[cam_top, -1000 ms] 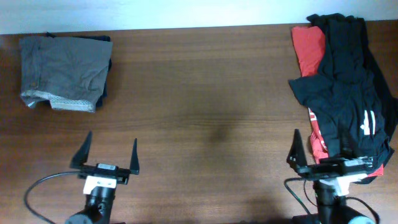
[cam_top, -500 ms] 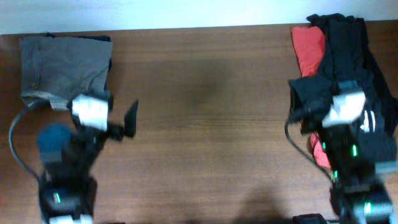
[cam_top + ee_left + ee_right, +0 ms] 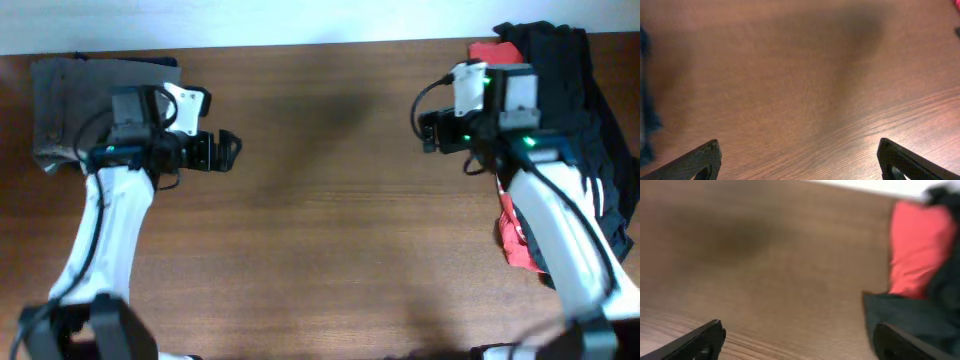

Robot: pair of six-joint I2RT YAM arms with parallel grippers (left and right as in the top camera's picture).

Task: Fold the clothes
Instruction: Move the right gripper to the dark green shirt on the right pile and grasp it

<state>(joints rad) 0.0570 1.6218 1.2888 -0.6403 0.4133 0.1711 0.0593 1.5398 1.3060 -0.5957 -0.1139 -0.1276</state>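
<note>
Left gripper (image 3: pixel 222 150) and right gripper (image 3: pixel 430 130) stand spread wide, empty, over bare wood; the clothes (image 3: pixel 560 60) lie heaped at the far right corner of the table (image 3: pixel 320 220), half covered by the right arm (image 3: pixel 560 220); the blurred right wrist view shows a red T-shirt (image 3: pixel 917 245) beside black cloth (image 3: pixel 910 317); open wood spans between the arms; a folded grey-brown garment (image 3: pixel 65 95) sits far left.
</note>
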